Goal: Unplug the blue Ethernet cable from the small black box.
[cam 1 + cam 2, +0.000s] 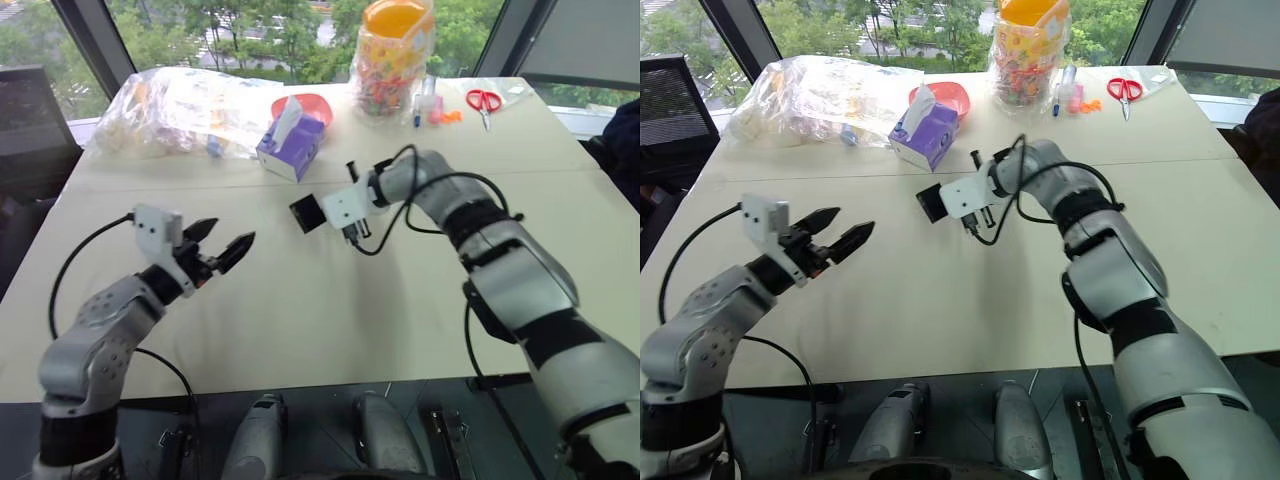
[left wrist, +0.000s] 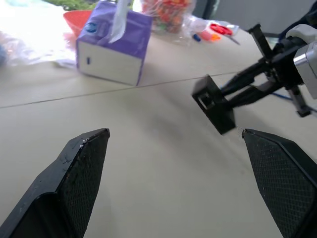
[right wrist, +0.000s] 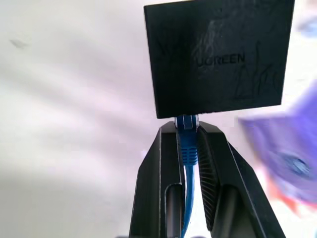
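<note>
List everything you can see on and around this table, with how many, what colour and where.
Black box: one, black, held up off the table centre by its cable.
Ethernet cable: one, blue, plugged into the black box, pinched at the plug.
Tissue box: one, purple, far centre of table.
Bowl: one, red, behind the tissue box.
Plastic bag: one, clear, far left.
Candy jar: one, clear with orange lid, far centre.
Scissors: one, red handles, far right.
Table: one, beige.
Left gripper: open, above the near left of the table.
Right gripper: shut on the Ethernet cable.
</note>
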